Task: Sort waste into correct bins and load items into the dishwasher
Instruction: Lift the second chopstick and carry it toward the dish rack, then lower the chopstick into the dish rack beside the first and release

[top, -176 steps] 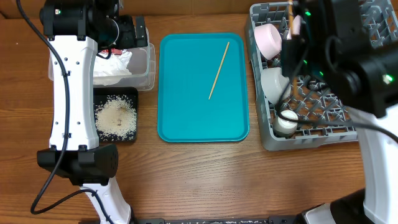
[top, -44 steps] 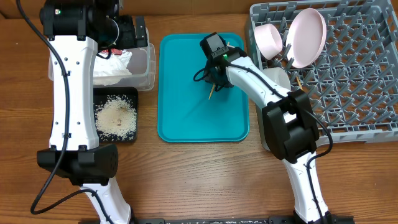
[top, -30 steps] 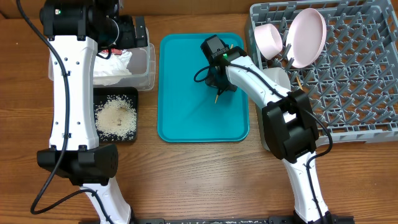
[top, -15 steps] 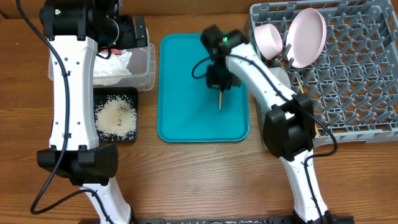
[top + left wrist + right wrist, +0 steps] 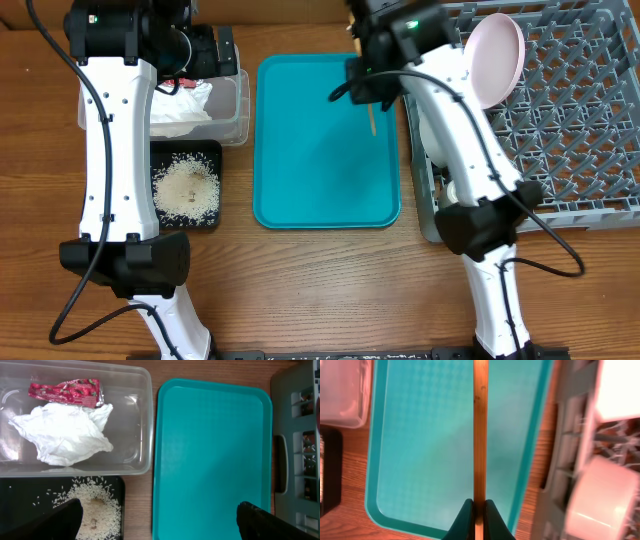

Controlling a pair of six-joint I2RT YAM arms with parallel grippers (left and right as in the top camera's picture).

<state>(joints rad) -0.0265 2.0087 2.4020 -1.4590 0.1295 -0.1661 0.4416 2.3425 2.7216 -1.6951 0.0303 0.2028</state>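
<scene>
now the right pincer [image 5: 479,510] is pinched tight around the middle of a chopstick [image 5: 480,435], held clear above the teal tray [image 5: 420,460] near its right edge, likely so it can swing across to the grey rack [image 5: 570,130]. the left pincer [image 5: 159,510] gapes wide and empty beside the clear tub [image 5: 145,420], where napkin [image 5: 60,435] and wrapper [image 5: 65,391] already lie.
</scene>
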